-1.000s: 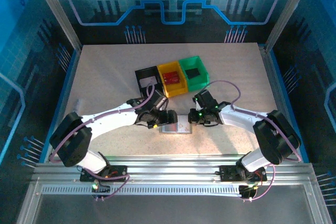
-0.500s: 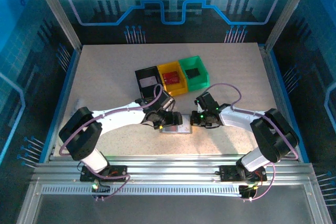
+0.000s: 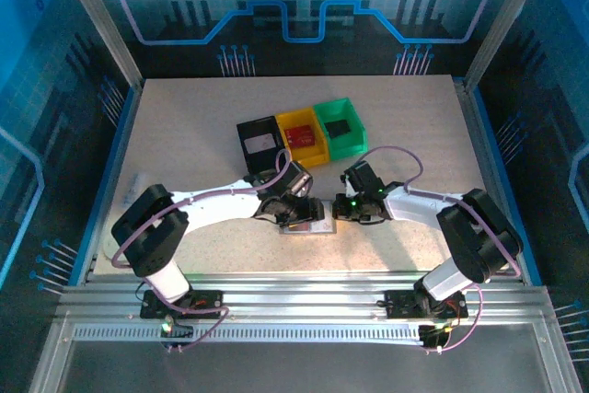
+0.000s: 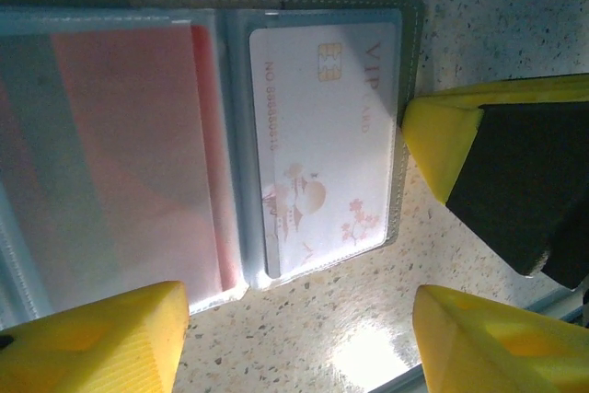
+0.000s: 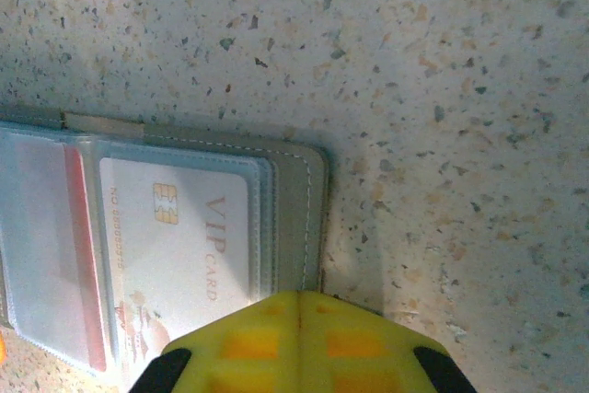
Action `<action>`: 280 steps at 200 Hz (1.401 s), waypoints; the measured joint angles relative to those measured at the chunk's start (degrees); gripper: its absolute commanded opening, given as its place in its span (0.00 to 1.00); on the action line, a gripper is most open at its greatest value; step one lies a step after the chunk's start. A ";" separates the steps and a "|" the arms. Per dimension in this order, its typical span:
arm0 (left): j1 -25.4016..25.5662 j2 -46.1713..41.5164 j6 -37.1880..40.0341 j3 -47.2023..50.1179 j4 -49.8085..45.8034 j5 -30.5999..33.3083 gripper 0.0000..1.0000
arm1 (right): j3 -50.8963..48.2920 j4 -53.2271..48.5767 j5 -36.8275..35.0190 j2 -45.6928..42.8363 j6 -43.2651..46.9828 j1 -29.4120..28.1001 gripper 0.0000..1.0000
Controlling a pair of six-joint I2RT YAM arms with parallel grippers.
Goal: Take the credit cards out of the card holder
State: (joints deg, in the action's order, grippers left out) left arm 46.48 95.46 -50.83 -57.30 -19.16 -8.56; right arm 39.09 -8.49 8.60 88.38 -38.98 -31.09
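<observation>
Left claw is mine. Its two yellow fingers stand apart, just off one edge of the card holder, and there is nothing between them. Right claw is mine too. Its fingers are pressed together, and its tip pushes down on the grey end of the card holder.

The card holder lies open and flat on the speckled table. A white VIP card sits in the see-through sleeve at the end by my right claw. A red card sits in the next sleeve along. Both cards are inside.

I think the job now is to grab the white card. To do it well, my right claw should press firmly so the card holder does not slide. My left claw should pinch just the card, not the floppy sleeve. I cannot tell which side the sleeve opens on, so I should find that first. Then I pull slowly and flat, straight out of the sleeve.
</observation>
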 measured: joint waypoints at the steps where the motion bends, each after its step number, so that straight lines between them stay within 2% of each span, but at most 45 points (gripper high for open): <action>1: 0.00 0.02 -0.04 0.00 0.02 -0.02 0.63 | 0.00 0.00 0.00 0.00 0.02 0.00 0.00; 13: 0.00 0.31 -0.22 0.00 0.68 -0.22 0.62 | 0.00 0.02 0.11 0.04 0.02 0.04 0.00; 29: 0.00 0.63 -0.33 0.00 1.77 -0.39 0.54 | -0.02 0.04 0.26 0.04 0.02 0.04 0.00; 69: 0.04 2.05 -0.61 0.00 4.00 -0.81 0.50 | -0.17 0.28 0.50 0.04 0.00 0.26 0.00; 87: 0.04 2.93 -1.18 0.00 4.79 -0.85 0.40 | -0.44 0.63 0.81 0.02 0.00 0.42 0.00; 280: 0.09 4.90 -1.36 0.00 6.14 1.33 0.35 | -2.45 3.63 2.27 -0.74 -0.04 1.16 0.00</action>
State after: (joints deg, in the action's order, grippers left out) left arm 46.57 100.36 -52.18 -57.30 -13.02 -7.22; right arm 36.64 -4.86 10.87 87.64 -39.03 -29.93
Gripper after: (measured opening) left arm 0.362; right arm 0.043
